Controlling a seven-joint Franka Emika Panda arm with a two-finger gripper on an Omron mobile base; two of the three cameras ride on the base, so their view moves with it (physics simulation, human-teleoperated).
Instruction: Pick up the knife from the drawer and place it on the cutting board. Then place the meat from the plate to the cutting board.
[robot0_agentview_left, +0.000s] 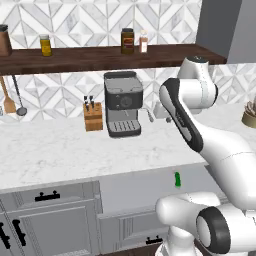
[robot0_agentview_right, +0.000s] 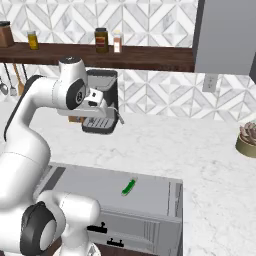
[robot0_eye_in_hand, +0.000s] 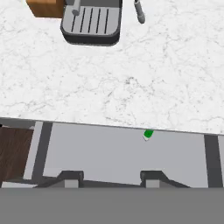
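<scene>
Knife (robot0_agentview_right: 129, 187) in drawer (robot0_agentview_right: 150, 197) (untouched)

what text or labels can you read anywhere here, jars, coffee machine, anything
None can be read.
Brown jar on the shelf: a label band, too blurred to read.
Yellow jar: no legible label.
Small pale bottle: too small to tell.
Coffee machine: a round dial, no readable marks.
Knife block, drawer and knife: no text.
</scene>
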